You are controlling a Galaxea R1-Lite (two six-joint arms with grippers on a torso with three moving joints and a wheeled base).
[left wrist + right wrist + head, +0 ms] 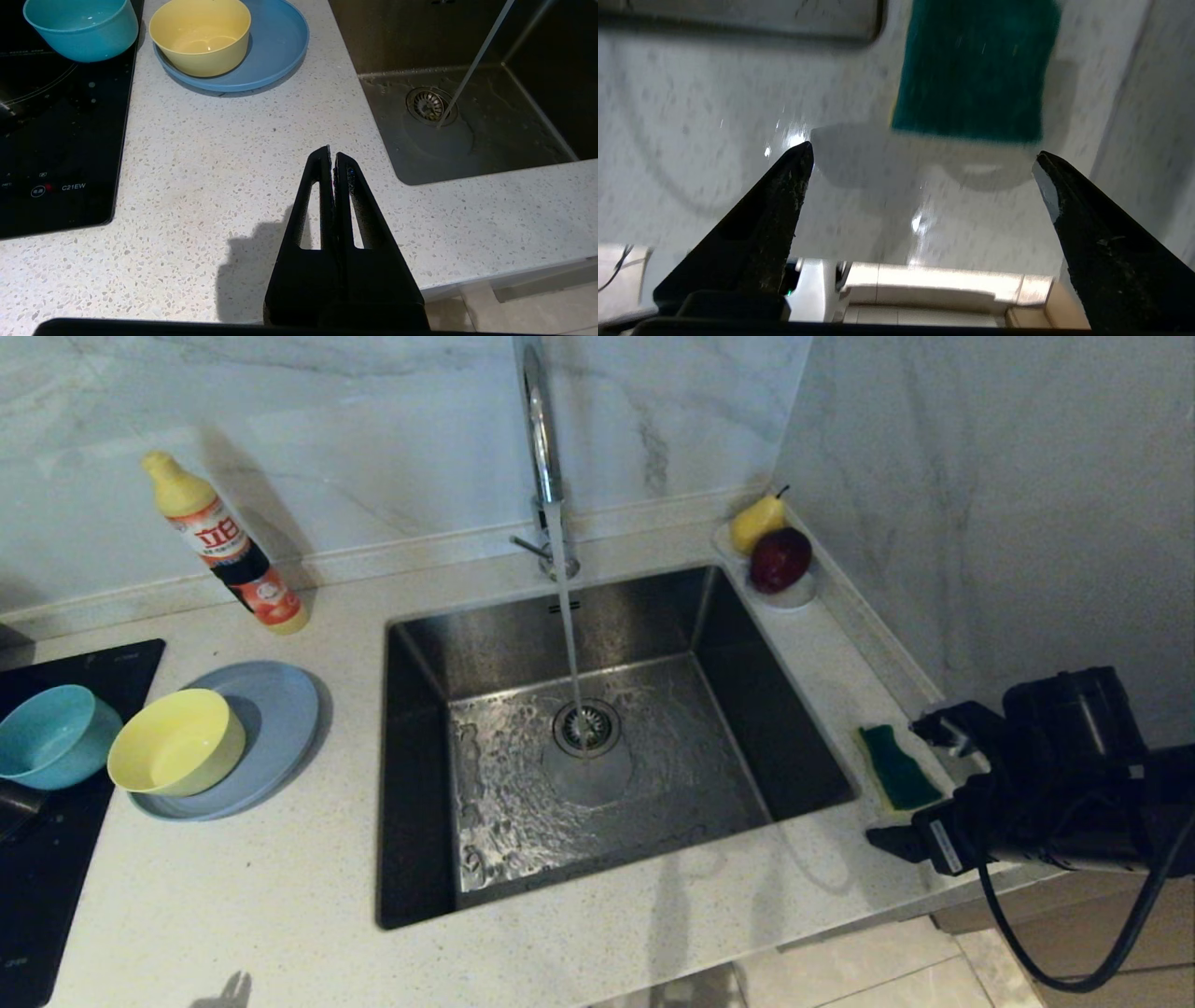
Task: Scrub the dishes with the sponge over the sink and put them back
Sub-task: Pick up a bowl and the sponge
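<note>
The sponge (892, 756), dark green face up, lies on the counter right of the sink (485, 653). My right gripper (896, 780) hovers at its near end, open wide with nothing between the fingers. In the right wrist view the sponge (976, 70) sits just beyond the open right gripper (923, 151). The yellow bowl (177, 742) stands on the grey-blue plate (280, 709) left of the sink. The teal bowl (51, 733) is on the hob beside them. My left gripper (332, 151) is shut and empty above the counter's front, facing the bowls (201, 35).
Water runs from the chrome tap (541, 448) onto the drain strainer (586, 728). A detergent bottle (229, 546) stands at the back left. A white saucer (794, 593) with a pear and an apple sits in the back right corner. A black hob (46, 140) lies at the left, and a wall rises close on the right.
</note>
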